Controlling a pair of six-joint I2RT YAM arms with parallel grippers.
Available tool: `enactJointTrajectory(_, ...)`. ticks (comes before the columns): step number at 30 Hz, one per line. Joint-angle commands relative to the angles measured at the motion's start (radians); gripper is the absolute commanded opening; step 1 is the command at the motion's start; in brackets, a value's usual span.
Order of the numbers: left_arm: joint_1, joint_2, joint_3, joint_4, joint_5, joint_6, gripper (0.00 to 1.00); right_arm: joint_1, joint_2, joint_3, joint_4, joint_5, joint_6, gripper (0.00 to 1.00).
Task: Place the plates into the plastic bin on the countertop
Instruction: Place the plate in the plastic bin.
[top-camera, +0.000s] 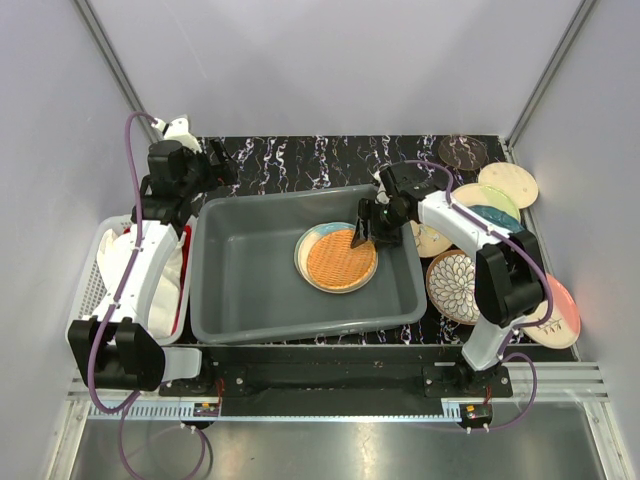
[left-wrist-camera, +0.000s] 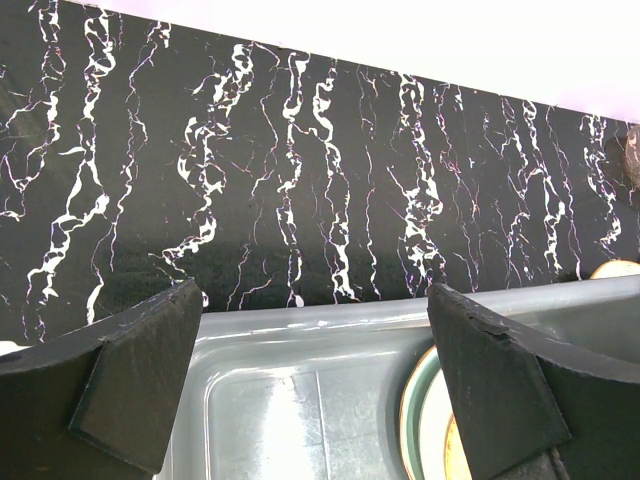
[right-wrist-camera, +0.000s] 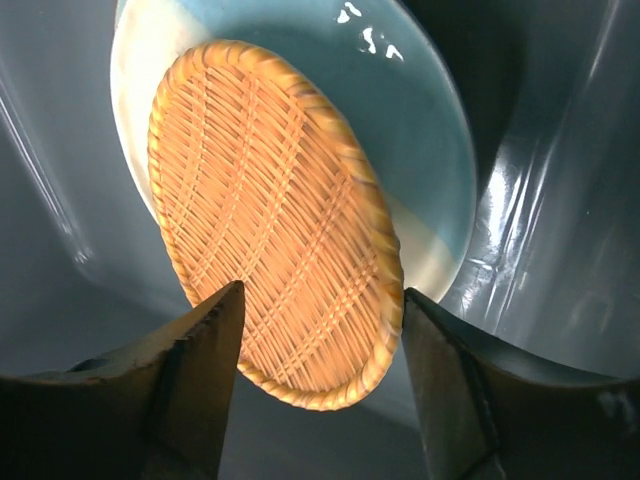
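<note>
While the orange woven plate (top-camera: 340, 258) lies on a cream-and-blue plate (top-camera: 304, 250) in the plastic bin (top-camera: 245, 270), the right pincer (right-wrist-camera: 320, 300) hangs wide above it; the left pincer (left-wrist-camera: 315, 300) gapes at the bin's 11 o'clock corner.

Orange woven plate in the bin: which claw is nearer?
Right. The right claw hangs open over the orange woven plate inside the plastic bin. The left claw is open at the bin's far-left corner, away from the plate.
</note>
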Motion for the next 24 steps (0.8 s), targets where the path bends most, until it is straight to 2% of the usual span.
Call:
enactJointTrajectory(1,0.000,0.007,0.051,0.049,-0.016,0.016,0.99,-0.029,-0.061,-0.010,-0.052,0.078,0.011,0.73)
enactJointTrajectory(17,0.000,-0.007,0.012,0.062,-0.010,0.005,0.99,-0.032,-0.170,0.071,-0.142,0.122,-0.034,0.78)
enactJointTrajectory(20,0.000,-0.013,0.009,0.060,-0.010,0.006,0.99,-0.064,-0.181,0.128,-0.153,0.128,-0.034,0.80)
enactJointTrajectory(24,0.000,-0.013,0.011,0.057,-0.013,0.009,0.99,-0.214,-0.213,0.179,-0.152,0.092,0.015,0.82)
